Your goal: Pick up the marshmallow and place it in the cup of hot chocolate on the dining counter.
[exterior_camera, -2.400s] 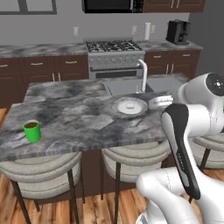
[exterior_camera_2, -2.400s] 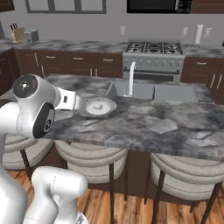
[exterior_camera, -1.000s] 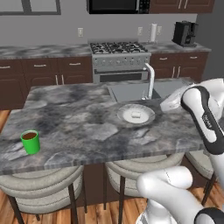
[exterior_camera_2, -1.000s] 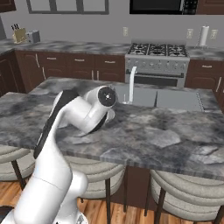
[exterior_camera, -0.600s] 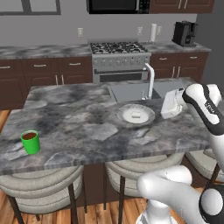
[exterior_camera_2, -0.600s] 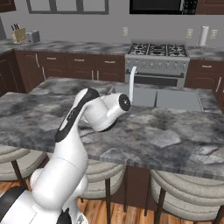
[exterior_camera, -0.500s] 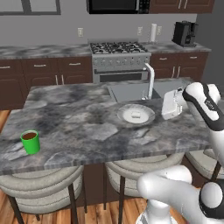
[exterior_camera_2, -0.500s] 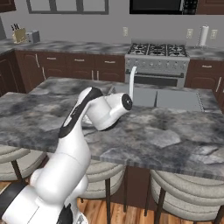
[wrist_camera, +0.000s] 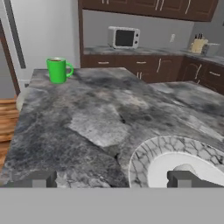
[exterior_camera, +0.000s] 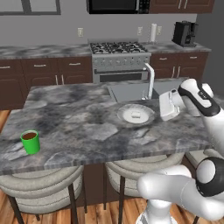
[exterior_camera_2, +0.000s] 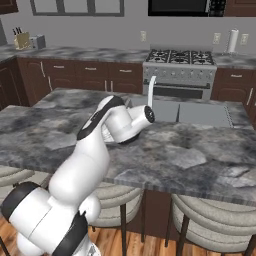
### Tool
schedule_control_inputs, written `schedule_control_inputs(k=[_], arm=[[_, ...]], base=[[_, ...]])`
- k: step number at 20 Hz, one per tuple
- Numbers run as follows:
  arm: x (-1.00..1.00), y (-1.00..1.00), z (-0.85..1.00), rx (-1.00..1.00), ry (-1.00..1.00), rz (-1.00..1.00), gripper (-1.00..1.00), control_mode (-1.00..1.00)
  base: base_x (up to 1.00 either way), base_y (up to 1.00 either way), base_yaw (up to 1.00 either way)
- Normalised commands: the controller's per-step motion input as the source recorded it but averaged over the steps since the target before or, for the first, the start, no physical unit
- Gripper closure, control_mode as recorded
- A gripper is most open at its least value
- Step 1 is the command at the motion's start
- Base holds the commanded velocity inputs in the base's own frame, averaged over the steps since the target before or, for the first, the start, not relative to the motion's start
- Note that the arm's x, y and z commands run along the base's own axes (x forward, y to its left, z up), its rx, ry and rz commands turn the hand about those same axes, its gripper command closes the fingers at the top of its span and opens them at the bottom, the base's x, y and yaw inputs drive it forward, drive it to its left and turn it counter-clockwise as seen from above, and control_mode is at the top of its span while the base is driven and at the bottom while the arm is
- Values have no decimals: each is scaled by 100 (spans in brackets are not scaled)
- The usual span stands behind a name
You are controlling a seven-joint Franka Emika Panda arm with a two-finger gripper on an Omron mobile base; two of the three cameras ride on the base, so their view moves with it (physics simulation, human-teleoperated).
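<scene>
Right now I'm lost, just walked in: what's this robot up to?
The white arm's hand hangs open beside the round pale grey plate, where the tiny white marshmallow lies ungrasped. The bright green cup of hot chocolate stands far across the grey-and-white marbled dining counter.

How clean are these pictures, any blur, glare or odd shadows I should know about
Left base view: sharp, flat even light, no glare; the marshmallow on the plate is small. Right base view: equally even, but the arm covers the plate. Hand view: the gripper fingertips and plate rim look soft; the green cup stays crisp.
</scene>
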Motion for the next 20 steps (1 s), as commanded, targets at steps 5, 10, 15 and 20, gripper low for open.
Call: schedule_control_inputs(k=[5,10,15,20], arm=[[29,17,-31,0,0,0,-100,-100],[41,0,-20,0,0,4,-100,-100],[43,-1,-18,3,9,11,-100,-100],[32,-2,-21,1,8,11,-100,-100]], base=[[0,0,0],[0,0,0],[0,0,0],[0,0,0]])
